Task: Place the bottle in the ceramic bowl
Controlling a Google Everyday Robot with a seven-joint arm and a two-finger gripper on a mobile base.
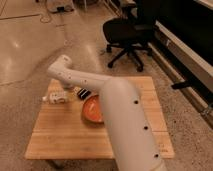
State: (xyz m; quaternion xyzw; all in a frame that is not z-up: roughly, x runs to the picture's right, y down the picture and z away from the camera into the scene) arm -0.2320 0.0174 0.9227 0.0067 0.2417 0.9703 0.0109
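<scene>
The bottle point(56, 97) is small and whitish and lies on its side near the far left of the wooden table point(60, 135). The ceramic bowl point(93, 110) is glossy orange-brown and sits at the table's middle; my white arm point(125, 120) covers its right part. The arm reaches from the lower right, bends at an elbow point(62, 71) above the bottle, and comes back down. My gripper point(82, 93) shows as a dark piece low over the table between the bottle and the bowl's far rim. It is apart from the bottle and holds nothing I can see.
A black office chair point(127, 30) stands on the floor behind the table. A dark cabinet or bench point(185, 45) runs along the right side. The table's left and front edges drop to the polished floor point(25, 55).
</scene>
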